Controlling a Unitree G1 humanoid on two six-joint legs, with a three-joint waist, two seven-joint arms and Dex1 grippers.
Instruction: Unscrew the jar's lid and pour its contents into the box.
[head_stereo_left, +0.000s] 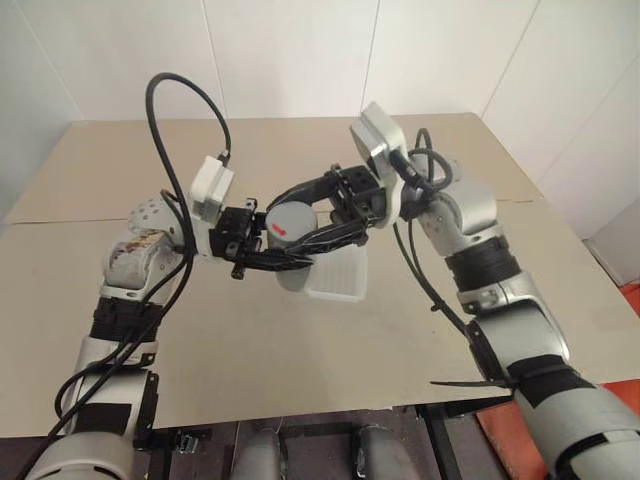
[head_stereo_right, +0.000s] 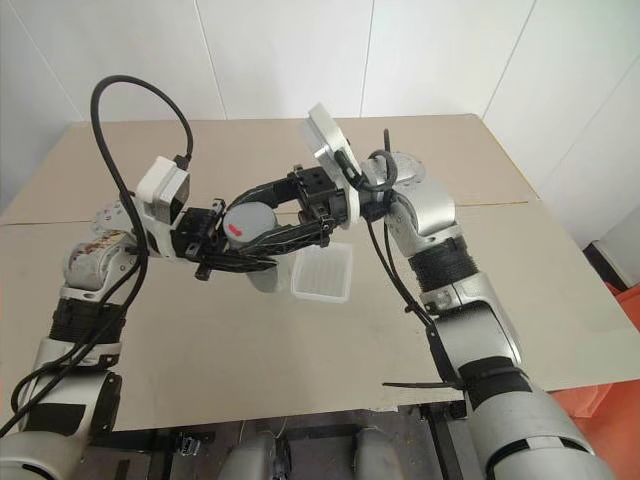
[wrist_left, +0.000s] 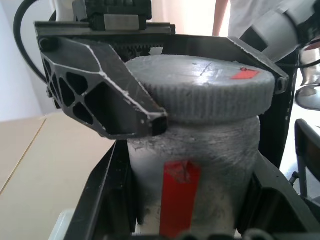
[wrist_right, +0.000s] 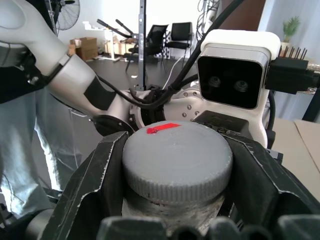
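1. The left gripper (head_stereo_left: 262, 255) is clamped tight on the body of the jar (wrist_left: 200, 175), one finger on each side, holding it upright in the air above the table (head_stereo_left: 420, 330).
2. The right gripper (wrist_right: 177, 170) reaches in from the opposite side, and its fingers (wrist_right: 100, 175) flank the lid (wrist_right: 177, 160) at its ribbed rim, closed on it or very nearly so.
3. The lid is grey with a red mark on top and sits square on the jar, apparently not yet off.
4. The jar looks small, rigid and light; its smooth wall may slip, so the body grip should stay low and firm.
5. The ribbed rim is the best place to grip for turning.
6. The box (head_stereo_left: 337, 276) lies on the table just below and beside the jar, close enough for pouring.
7. The contents cannot be made out.
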